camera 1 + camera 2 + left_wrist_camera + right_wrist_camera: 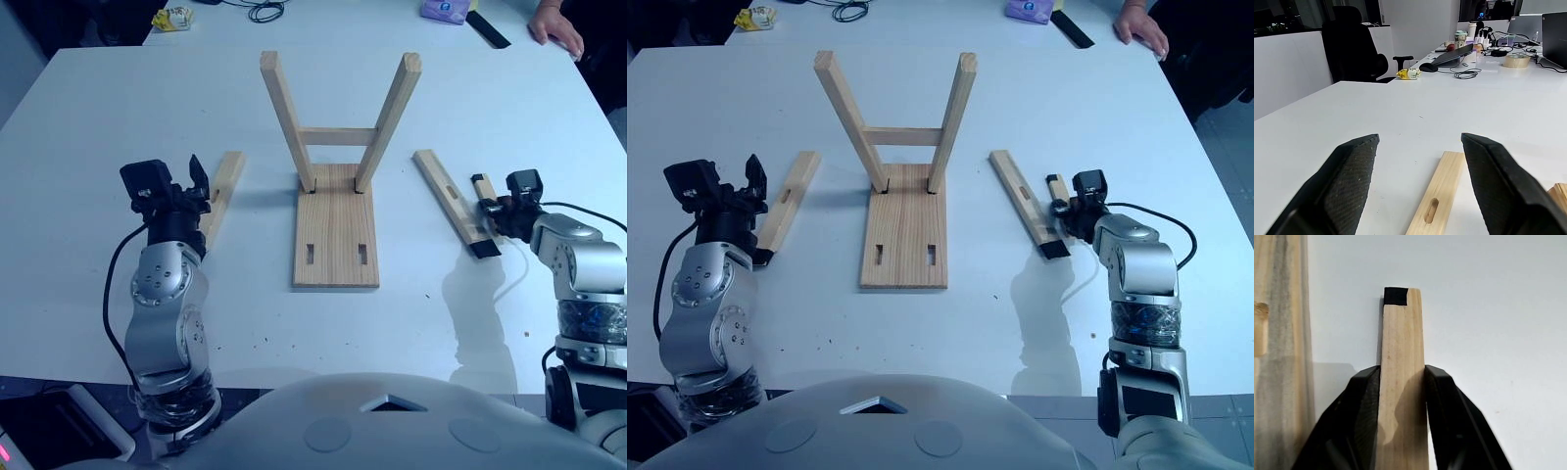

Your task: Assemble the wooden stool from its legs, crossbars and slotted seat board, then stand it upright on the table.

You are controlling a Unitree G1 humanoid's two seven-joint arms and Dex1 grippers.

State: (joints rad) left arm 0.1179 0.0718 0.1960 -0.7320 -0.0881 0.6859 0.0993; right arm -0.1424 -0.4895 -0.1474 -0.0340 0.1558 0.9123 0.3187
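The left pincer (1420,138) stands wide open and empty, with the left loose leg (1436,198) lying on the worktop (108,108) just below its fingers. Midway, the seat board (336,230) lies flat, one leg pair (287,117) standing in its far slots. Beside the right loose leg (431,168), the right pincer (1401,371) is clamped on the short crossbar (1400,328), which is probably resting on the worktop. It is best to hold that grip square, steer the crossbar's end straight into the leg's mortise (1022,193), and steady the leg against sliding.
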